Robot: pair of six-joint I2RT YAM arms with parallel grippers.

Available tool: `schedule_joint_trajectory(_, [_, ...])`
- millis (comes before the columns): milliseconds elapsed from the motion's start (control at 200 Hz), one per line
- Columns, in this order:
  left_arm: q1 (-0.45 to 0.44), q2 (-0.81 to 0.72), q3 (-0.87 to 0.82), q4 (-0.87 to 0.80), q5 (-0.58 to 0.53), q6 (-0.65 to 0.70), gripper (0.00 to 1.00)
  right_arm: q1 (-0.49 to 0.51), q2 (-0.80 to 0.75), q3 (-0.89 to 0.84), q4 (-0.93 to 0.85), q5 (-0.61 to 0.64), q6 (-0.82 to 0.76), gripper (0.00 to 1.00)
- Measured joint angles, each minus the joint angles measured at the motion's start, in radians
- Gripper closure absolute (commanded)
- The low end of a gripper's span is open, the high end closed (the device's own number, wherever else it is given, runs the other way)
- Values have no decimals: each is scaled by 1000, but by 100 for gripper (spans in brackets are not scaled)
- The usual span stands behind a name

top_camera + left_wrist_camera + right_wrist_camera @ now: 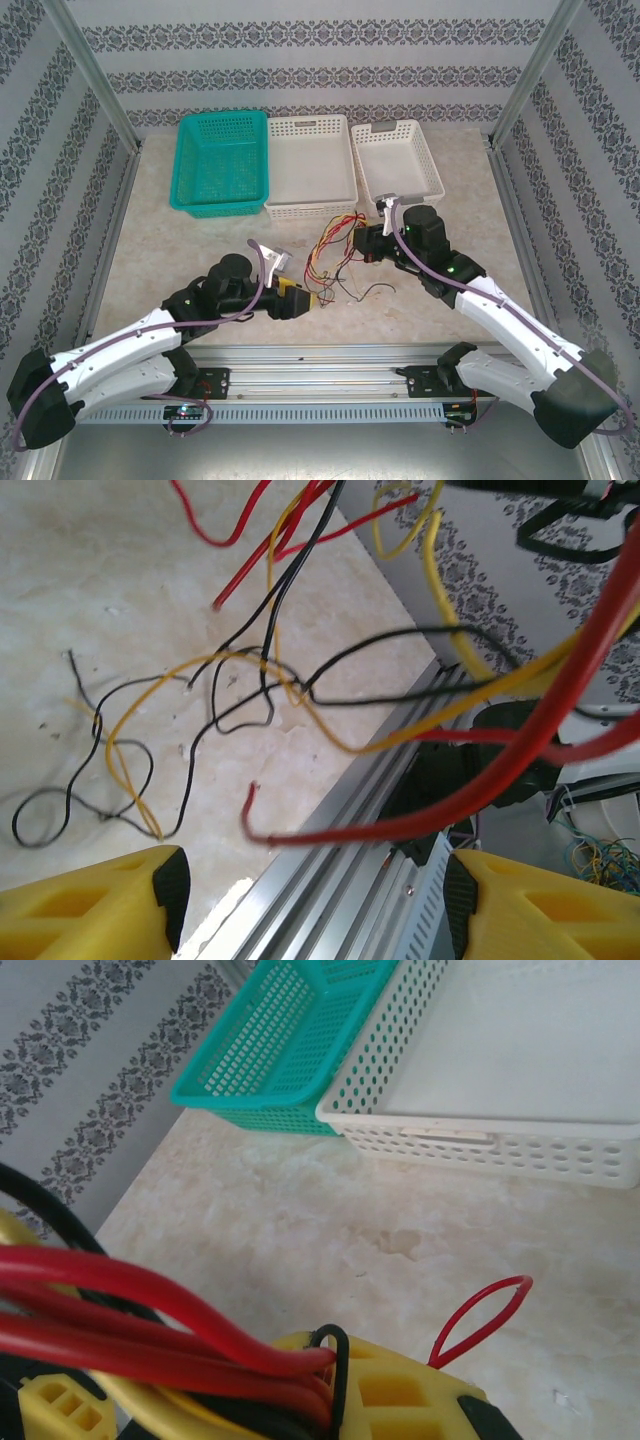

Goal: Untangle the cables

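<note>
The cables [337, 252], thin red, yellow-orange and black wires, lie in a tangle on the marble table between the two arms. My right gripper [364, 240] holds one end of the bunch, and its yellow jaws [340, 1380] are shut on several red, black and yellow strands [200, 1345]. A red loop [480, 1320] sticks out beside them. My left gripper [300, 298] is at the tangle's near-left side. Its yellow fingers [90, 905] stand wide apart with nothing between the pads. A red wire [400, 825] hangs across in front of them, and black and yellow strands [150, 730] trail on the table.
A teal basket [220, 160] and two white baskets [310, 165] [400, 155] line the back of the table. The aluminium rail [320, 355] runs along the near edge, just below the left gripper. Patterned walls close in the sides.
</note>
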Motion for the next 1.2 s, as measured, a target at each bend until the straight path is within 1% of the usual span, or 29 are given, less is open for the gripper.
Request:
schedule_joint_trajectory(55, [0, 16, 0, 21, 1, -1, 38, 0, 9, 0, 6, -19, 6, 100])
schedule_joint_trajectory(85, [0, 26, 0, 29, 1, -4, 43, 0, 13, 0, 10, -29, 10, 100])
schedule_joint_trajectory(205, [0, 63, 0, 52, 2, -6, 69, 0, 27, 0, 17, -53, 16, 100])
schedule_joint_trajectory(350, [0, 68, 1, 59, 0, -13, 100, 0, 29, 0, 9, -48, 16, 100])
schedule_joint_trajectory(530, [0, 60, 3, 55, -4, -3, 100, -21, 84, 2, -31, 0, 8, 100])
schedule_joint_trajectory(789, [0, 43, 3, -6, -13, -3, 100, -111, 243, -8, -64, 11, 12, 100])
schedule_joint_trajectory(939, [0, 36, 3, -63, -45, -4, 100, -129, 299, -17, -64, -16, 12, 88])
schedule_joint_trajectory(1069, [0, 36, 3, -103, -79, -12, 100, -140, 323, -20, -64, -29, 14, 66])
schedule_joint_trajectory(1199, [0, 49, 7, -142, -122, -31, 100, -144, 322, -20, -62, -43, 23, 52])
